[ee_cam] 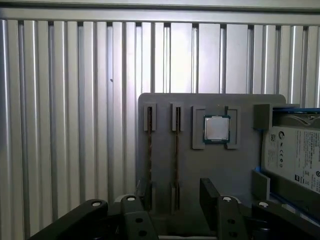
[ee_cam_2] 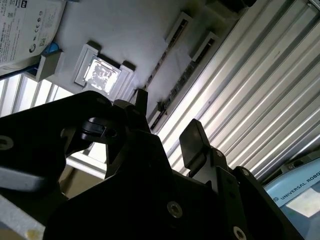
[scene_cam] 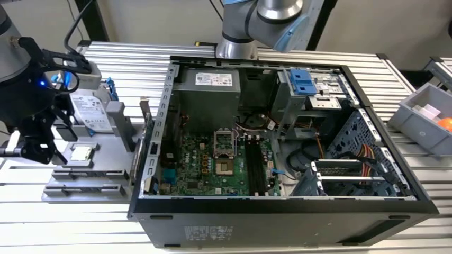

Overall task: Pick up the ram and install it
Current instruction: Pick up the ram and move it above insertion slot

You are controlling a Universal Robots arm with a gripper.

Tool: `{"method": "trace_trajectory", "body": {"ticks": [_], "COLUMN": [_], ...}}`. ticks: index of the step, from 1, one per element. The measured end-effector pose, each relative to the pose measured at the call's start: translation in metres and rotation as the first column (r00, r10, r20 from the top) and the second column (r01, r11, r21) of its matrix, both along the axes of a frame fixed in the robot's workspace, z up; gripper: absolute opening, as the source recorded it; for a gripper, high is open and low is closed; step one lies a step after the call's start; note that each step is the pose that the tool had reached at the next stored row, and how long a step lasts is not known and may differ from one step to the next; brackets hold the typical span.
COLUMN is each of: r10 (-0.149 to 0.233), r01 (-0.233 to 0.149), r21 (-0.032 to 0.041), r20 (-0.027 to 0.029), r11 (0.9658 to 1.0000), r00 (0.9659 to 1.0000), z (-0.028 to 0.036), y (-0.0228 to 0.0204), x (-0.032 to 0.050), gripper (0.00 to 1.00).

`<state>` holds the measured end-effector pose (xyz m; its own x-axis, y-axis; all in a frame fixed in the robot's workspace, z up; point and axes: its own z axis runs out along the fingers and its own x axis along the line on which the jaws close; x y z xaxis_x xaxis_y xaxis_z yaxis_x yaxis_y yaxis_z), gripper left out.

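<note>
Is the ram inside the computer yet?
Out. The ram stands on edge in the grey holder beside the computer case, by the open gripper.

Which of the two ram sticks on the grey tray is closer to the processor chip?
The ram stick directly beside the processor chip; the other stick sits a slot farther away.

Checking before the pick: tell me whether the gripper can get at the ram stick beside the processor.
Probably yes. The gripper hangs open over the grey holder, and that ram stick stands on edge in its slot, nothing over it. The second stick alongside may crowd the grip.
</note>
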<state>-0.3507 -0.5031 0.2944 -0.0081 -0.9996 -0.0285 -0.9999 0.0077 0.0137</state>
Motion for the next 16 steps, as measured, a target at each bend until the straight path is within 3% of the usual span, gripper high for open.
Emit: {"method": "trace_trajectory", "body": {"ticks": [16], "r10": [-0.002], "r01": [0.002], "r21": [-0.0011], "r20": [0.0001], "r11": [1.0], "r00": [1.0], "z": [-0.0065], "y": [-0.0035], "x": [0.0], "gripper": [1.0]}}
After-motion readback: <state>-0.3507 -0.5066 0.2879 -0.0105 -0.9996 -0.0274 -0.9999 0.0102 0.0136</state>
